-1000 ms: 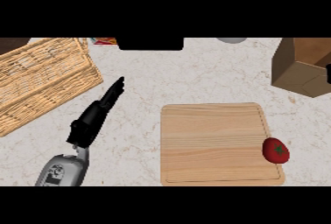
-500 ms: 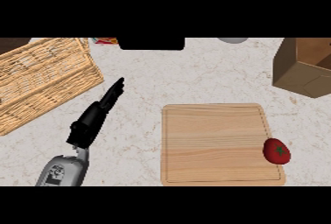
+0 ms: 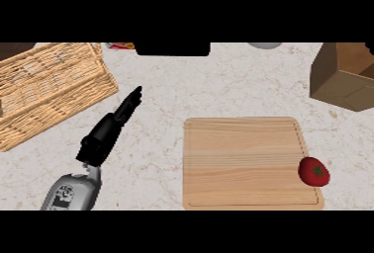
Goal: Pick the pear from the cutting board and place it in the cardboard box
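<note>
A red, rounded fruit (image 3: 314, 171) with a green stalk mark lies at the right edge of the wooden cutting board (image 3: 245, 158), half over its rim. The brown cardboard box (image 3: 345, 75) stands at the back right, cut off by the view's edge. My left hand (image 3: 110, 129) lies left of the board, open, with straight fingers pointing up and to the right and nothing in it. It is far from the fruit. Only a small part of my right hand shows, at the view's right edge.
A large wicker basket (image 3: 45, 89) fills the back left, close to my left hand's fingertips. A dark object (image 3: 172, 48) and a pale round thing (image 3: 264, 45) sit at the counter's far edge.
The view has shifted a little, so slightly less of the cardboard box shows. The left hand and the fruit have kept their places.
</note>
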### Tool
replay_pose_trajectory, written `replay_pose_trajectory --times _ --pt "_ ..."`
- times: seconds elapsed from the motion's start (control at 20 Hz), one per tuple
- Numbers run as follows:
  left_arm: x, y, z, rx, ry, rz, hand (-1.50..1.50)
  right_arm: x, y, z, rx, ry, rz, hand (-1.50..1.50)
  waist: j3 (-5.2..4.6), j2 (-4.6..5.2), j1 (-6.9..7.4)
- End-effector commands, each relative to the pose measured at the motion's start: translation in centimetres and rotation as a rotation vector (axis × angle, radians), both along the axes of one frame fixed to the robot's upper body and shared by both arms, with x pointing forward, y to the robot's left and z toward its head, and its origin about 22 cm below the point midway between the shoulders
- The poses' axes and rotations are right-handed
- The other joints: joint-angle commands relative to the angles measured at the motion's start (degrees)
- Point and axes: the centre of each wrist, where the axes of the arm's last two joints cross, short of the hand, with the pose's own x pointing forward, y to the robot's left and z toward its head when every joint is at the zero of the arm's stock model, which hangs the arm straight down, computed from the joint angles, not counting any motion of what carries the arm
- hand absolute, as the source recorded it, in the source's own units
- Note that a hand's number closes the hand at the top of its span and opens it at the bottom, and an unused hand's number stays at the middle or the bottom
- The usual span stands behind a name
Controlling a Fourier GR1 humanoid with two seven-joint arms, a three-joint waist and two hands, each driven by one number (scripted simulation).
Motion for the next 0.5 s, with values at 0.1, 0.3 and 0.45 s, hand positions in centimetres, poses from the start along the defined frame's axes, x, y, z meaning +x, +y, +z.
replay_pose_trajectory --times 0.1,0.3,0.45 --pt "1.5 0.0 1.1 -0.001 -0.007 -0.01 0.0 3.0 -0.5 -4.2 -0.02 0.061 -0.029 1.5 0.03 0.33 0.64" --pt "0.1 -0.5 -0.5 -0.003 0.0 -0.039 0.0 2.7 -2.6 -7.2 0.175 0.089 -0.089 1.5 0.11 0.71 1.34" --pt "1.0 -1.7 1.2 -0.008 -0.018 -0.032 0.0 3.4 -2.1 -8.1 0.291 0.127 -0.063 -1.5 0.13 0.62 1.18"
